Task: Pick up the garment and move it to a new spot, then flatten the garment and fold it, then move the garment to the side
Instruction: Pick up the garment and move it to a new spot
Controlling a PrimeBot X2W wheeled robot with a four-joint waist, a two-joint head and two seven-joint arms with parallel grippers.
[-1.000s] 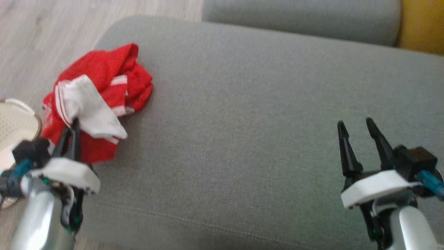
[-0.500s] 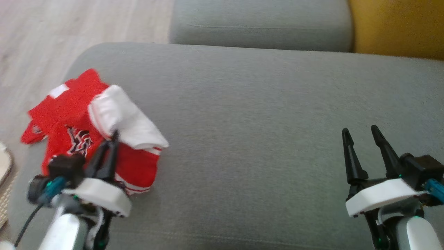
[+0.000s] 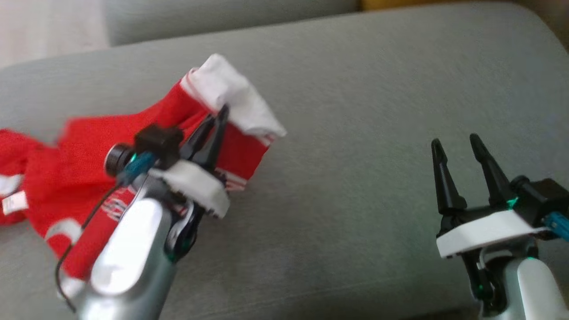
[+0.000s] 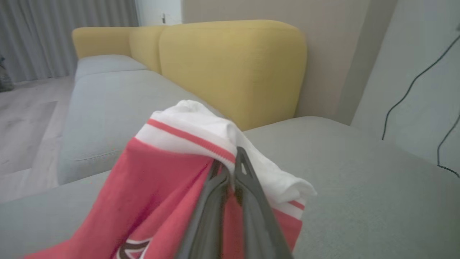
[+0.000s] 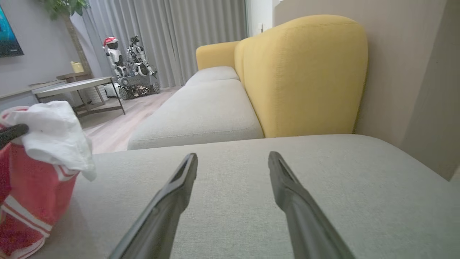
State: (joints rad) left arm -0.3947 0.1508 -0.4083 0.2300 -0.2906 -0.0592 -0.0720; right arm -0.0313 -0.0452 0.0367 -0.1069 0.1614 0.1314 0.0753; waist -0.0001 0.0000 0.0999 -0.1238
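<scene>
now left pincer pinches red garment on sofa.

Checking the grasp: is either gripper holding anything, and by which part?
The left gripper is shut on the red garment, pinching its white, red-striped edge. The right gripper is open and empty.

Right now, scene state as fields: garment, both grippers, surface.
garment: red garment with white trim, pinched end raised, rest trailing on the cushion
left gripper: shut on the garment's white-trimmed edge
right gripper: open, holding nothing, apart from the garment
surface: grey sofa cushion
behind: yellow backrest
</scene>
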